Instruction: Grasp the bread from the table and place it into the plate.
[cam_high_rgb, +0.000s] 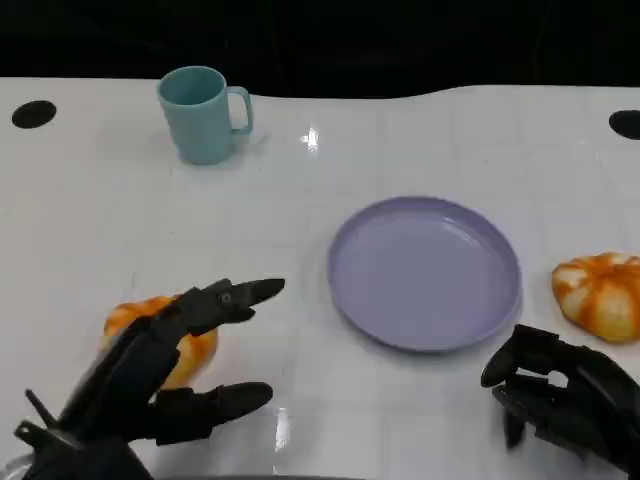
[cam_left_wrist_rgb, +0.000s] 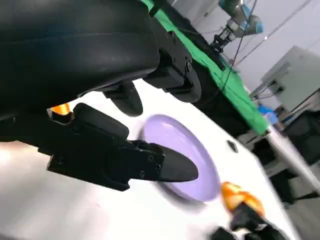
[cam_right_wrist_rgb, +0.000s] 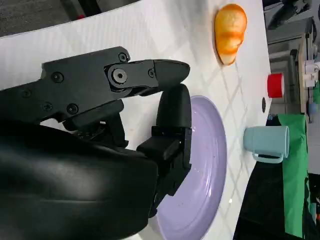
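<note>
An orange bread roll (cam_high_rgb: 148, 318) lies on the white table at the near left. My left hand (cam_high_rgb: 170, 375) hovers over it with its fingers spread wide and nothing held. The roll is partly hidden behind the hand, and a sliver of it (cam_left_wrist_rgb: 61, 109) peeks past the fingers (cam_left_wrist_rgb: 150, 165). The empty purple plate (cam_high_rgb: 425, 272) sits at the table's middle, right of that hand. A second orange roll (cam_high_rgb: 600, 295) lies right of the plate. My right hand (cam_high_rgb: 565, 395) rests near the front right corner, fingers curled in and empty. Beyond its fingers (cam_right_wrist_rgb: 150, 75) are the plate (cam_right_wrist_rgb: 205, 185) and a roll (cam_right_wrist_rgb: 230, 32).
A teal mug (cam_high_rgb: 205, 112) stands at the far left, well behind the roll. Two black holes (cam_high_rgb: 34, 113) mark the table's far corners. The table's far edge borders a dark gap. Bare tabletop lies between the left roll and the plate.
</note>
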